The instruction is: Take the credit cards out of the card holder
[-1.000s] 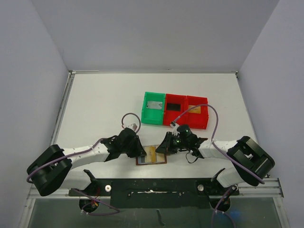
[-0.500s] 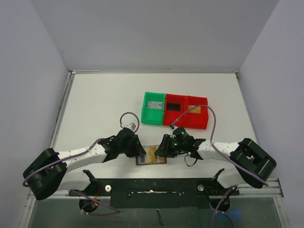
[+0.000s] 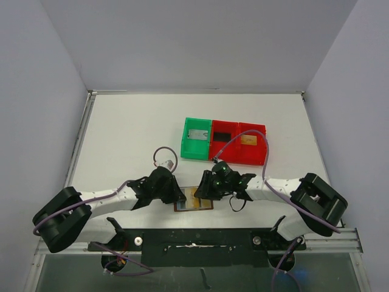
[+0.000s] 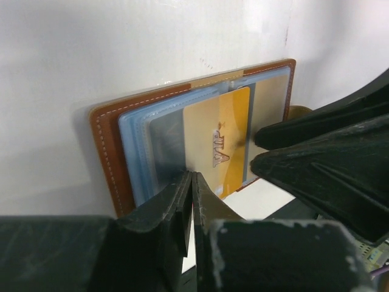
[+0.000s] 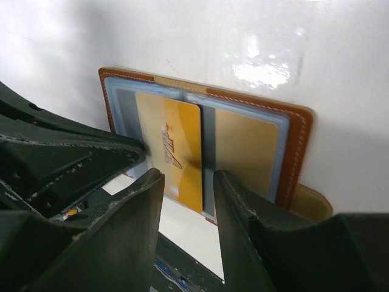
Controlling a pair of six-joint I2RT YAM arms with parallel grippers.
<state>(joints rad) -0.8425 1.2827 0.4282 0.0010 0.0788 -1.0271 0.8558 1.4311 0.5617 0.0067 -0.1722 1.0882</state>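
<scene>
Pale grey walls (image 3: 194, 42) close in a white table (image 3: 134, 128) that fills the middle of the overhead view. Just right of centre, a green tray (image 3: 185, 146) and red trays (image 3: 249, 162) sit side by side. At lower centre the card holder (image 3: 194, 205) lies open and flat, with a golden card (image 4: 219, 146) showing in its sleeve. The right gripper (image 5: 188, 175) hangs over it, jaws apart. The left gripper (image 4: 192, 176) is clenched at its edge; whether it grips anything, I cannot tell.
</scene>
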